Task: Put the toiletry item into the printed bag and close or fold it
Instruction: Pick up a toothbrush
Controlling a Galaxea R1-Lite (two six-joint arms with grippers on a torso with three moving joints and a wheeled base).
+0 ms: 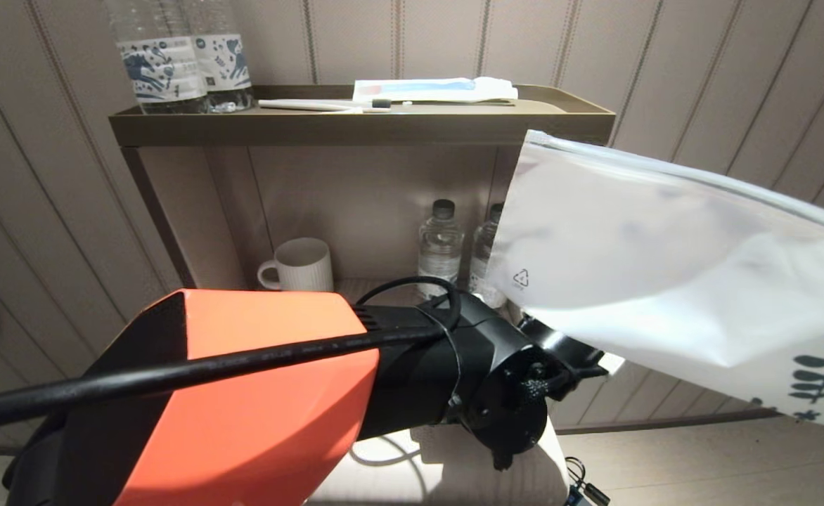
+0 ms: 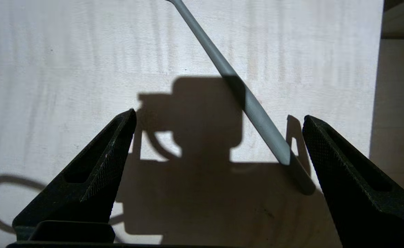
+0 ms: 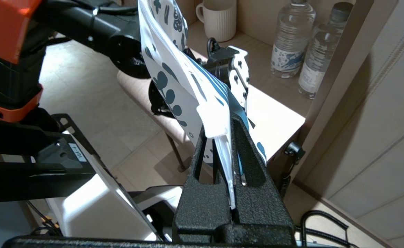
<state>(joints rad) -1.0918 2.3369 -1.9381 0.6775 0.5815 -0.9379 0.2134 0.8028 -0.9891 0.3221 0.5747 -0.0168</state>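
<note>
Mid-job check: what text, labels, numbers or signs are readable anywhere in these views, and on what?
Recycling triangle sign, printed on the printed bag; the small marks under it are too small to read.
White sticker on the robot's frame: short dark characters, too blurred to read.
Water bottle labels: blue pictures only, any words too small to read.
White-and-blue packet: no readable text.

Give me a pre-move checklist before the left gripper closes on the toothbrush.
1. Right gripper shut on the printed bag: ok.
2. Left gripper open: ok.
3. Toothbrush handle lies between its fingers, nearer one side: ok.
4. Toothbrush already gripped: not ok, it lies free on the pale surface.
5. Bag's seal edge open: cannot tell.
6. Toothbrush head's direction: cannot tell, out of frame.
</note>
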